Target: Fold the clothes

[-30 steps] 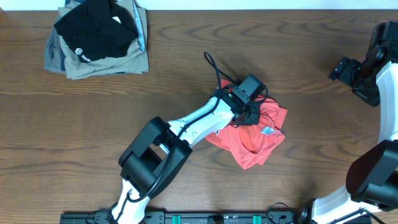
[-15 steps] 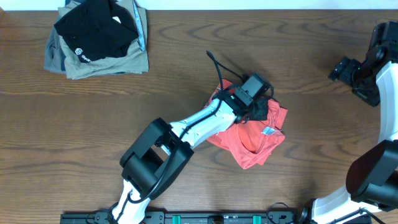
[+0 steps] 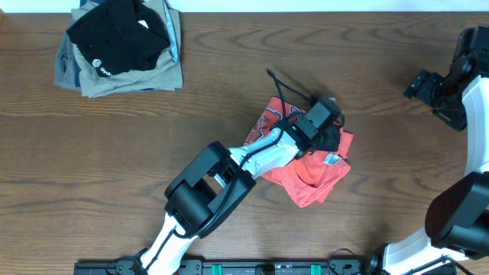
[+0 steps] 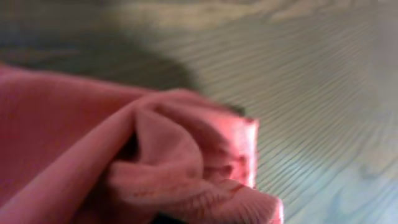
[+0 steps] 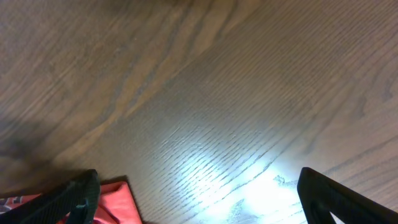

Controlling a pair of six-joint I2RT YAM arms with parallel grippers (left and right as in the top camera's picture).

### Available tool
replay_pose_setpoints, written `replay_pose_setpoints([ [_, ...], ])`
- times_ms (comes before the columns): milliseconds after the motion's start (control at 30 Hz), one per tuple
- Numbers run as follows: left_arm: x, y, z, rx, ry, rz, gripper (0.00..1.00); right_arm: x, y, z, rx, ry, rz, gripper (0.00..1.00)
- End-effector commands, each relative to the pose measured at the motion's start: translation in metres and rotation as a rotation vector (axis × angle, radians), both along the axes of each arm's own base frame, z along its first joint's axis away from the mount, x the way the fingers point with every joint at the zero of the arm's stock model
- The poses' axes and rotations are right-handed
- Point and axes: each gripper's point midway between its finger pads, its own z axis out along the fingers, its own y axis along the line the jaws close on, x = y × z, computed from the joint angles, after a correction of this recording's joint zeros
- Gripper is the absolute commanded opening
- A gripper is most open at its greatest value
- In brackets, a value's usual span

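One fold of T-shirt (image 3: 313, 179) is pinched tight in my left tool (image 3: 330, 139); the rest heaps beneath and behind it on the bench (image 3: 229, 76). My right tool (image 3: 420, 82) is wide, empty, well apart.

The overhead view is evenly lit and sharp, with only faint, soft shadows. The left wrist view is heavily blurred: the red-orange T-shirt (image 4: 155, 168) is out of focus, with a dark shadow behind it on the table (image 4: 323, 93). In the right wrist view, white glare washes the wood low in frame.
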Motion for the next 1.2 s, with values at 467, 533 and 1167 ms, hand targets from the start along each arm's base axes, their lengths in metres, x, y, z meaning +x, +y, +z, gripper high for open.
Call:
replay_pose_setpoints([
  [467,-0.021,-0.036,0.018,-0.081,-0.054,-0.063,0.10,0.002,-0.001,0.004,-0.015,-0.005,0.013,0.99],
  [533,-0.025,-0.038,0.017,-0.084,-0.043,-0.078,0.10,0.002,-0.001,0.004,-0.015,-0.005,0.013,0.99],
  [1167,-0.068,-0.012,0.049,-0.008,0.026,-0.276,0.11,0.002,-0.001,0.004,-0.015,-0.005,0.013,0.99],
])
